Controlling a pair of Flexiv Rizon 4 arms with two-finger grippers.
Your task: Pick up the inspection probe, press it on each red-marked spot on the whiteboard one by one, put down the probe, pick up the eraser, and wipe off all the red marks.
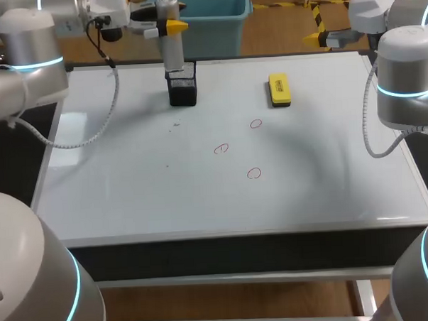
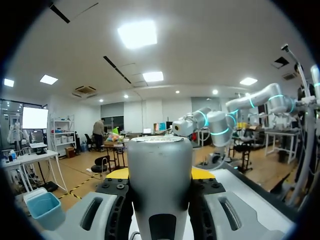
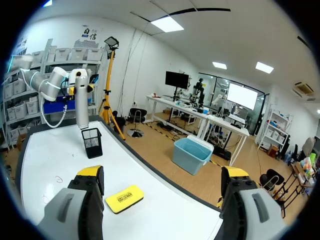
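The inspection probe (image 1: 172, 56), a silver-grey cylinder, stands upright in the left hand (image 1: 169, 24) at the far edge of the whiteboard (image 1: 130, 185). Its lower end is right at the mouth of a black mesh holder (image 1: 182, 87) that stands on the board; whether the tip is inside the holder cannot be told. In the left wrist view the probe (image 2: 160, 180) fills the space between the left hand's (image 2: 160, 173) two fingers, whose yellow tips (image 2: 117, 173) press against it from both sides, so this hand is clamped on the probe. The left arm (image 1: 25, 62) comes in from the far left corner. Three small red marks, drawn as rings, lie near the middle of the whiteboard: one (image 1: 256, 123) farthest back, one (image 1: 221, 149) to its left and nearer, and one (image 1: 253, 173) nearest the front edge. They are well apart from the holder. The yellow eraser (image 1: 279, 89) lies flat on the board to the right of the holder, untouched. In the right wrist view the right hand (image 3: 162, 172) has its fingers spread wide with nothing between them, and the eraser (image 3: 124, 198) lies on the whiteboard (image 3: 45, 165) below, near one finger. Farther ahead stand the holder (image 3: 92, 142) and the probe (image 3: 81, 100) above it. The right arm (image 1: 405, 74) is at the right side of the tabletop (image 1: 225, 252), off the board's far right corner.
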